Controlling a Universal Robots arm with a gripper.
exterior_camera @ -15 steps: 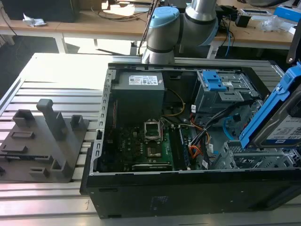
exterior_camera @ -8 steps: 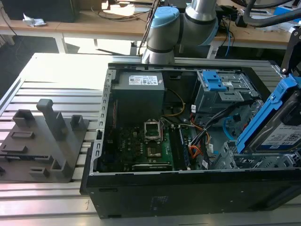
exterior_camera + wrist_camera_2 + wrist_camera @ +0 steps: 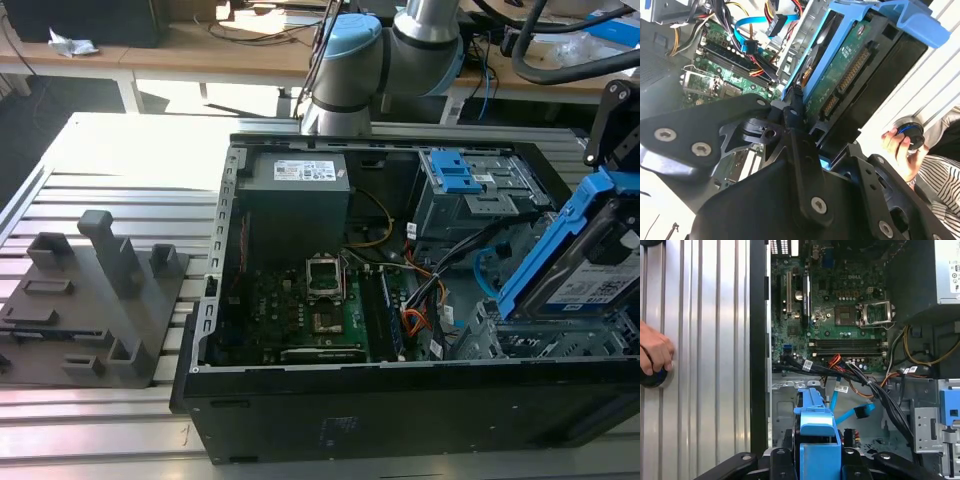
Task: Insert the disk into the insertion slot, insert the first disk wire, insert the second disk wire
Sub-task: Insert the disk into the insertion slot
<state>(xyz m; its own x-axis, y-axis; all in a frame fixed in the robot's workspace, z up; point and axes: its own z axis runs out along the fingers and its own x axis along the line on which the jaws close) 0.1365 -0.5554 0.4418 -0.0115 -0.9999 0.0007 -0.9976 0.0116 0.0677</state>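
Gripper (image 3: 817,460) up close in my first wrist view, jaws clamped on the blue-framed disk (image 3: 814,422), light-blue cable (image 3: 856,413) beyond it, second wrist view, someone's hand (image 3: 896,145) on a knob (image 3: 910,134), exterior view, disk tilted over the grey cage (image 3: 515,340).

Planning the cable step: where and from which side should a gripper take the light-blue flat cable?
Likely just behind its connector, the stiffest part, rather than mid-loop where the ribbon would flex. The light-blue flat cable lies loose beside the motherboard, so come down through the open side of the case, jaws across its flat faces. The gripper is shut on the disk now.
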